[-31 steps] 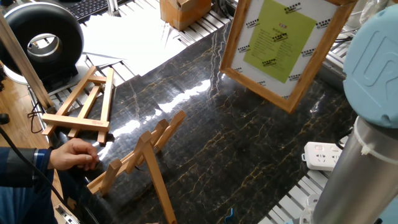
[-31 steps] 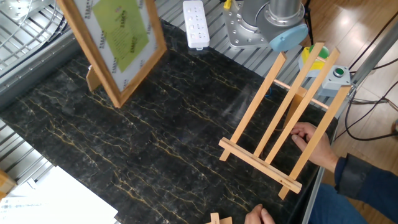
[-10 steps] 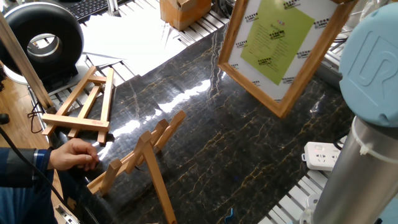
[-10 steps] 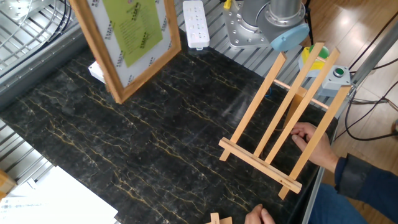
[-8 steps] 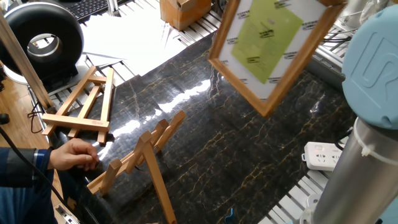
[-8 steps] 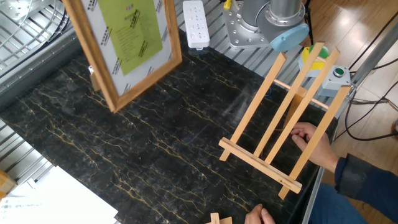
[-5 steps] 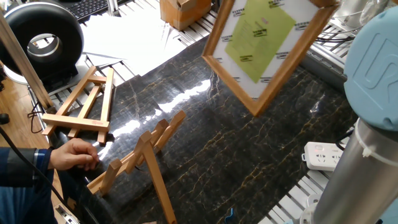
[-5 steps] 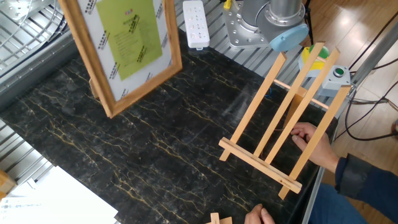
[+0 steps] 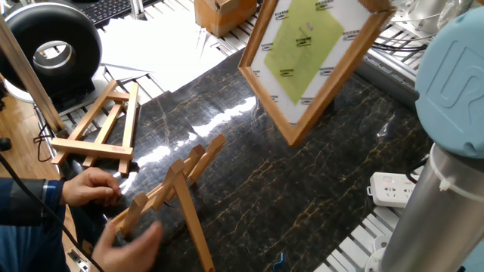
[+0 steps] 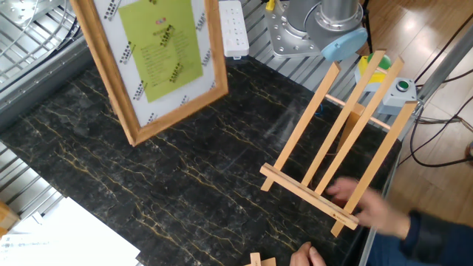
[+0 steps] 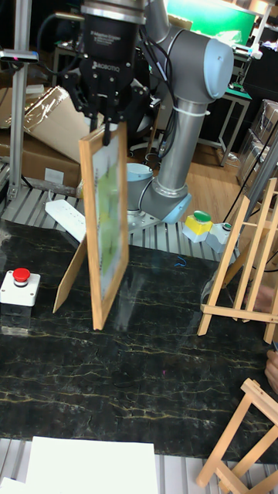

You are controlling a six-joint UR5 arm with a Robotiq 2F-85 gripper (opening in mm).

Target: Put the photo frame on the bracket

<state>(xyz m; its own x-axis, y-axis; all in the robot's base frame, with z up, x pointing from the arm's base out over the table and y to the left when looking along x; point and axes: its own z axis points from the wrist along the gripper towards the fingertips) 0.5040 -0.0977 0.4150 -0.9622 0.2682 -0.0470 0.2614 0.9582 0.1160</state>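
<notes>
The photo frame point(image 11: 104, 224), pinched by the hand point(image 11: 108, 127), hangs over the black marbled table point(image 10: 185, 177).

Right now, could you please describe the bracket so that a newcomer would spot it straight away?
Start at the dark marble table and go to the edge beside the robot base, where a person's hand is reaching. The bracket stands there: four long thin slats above a ledge bar, taller than the stubby A-shaped easel.

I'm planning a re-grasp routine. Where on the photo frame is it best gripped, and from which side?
By the middle of its top rail, from straight above. The photo frame hangs upright, its thin edge facing up, so the gripper can close across the thin rail, as it does now. The frame then hangs plumb, its rear prop and lower edge free.
</notes>
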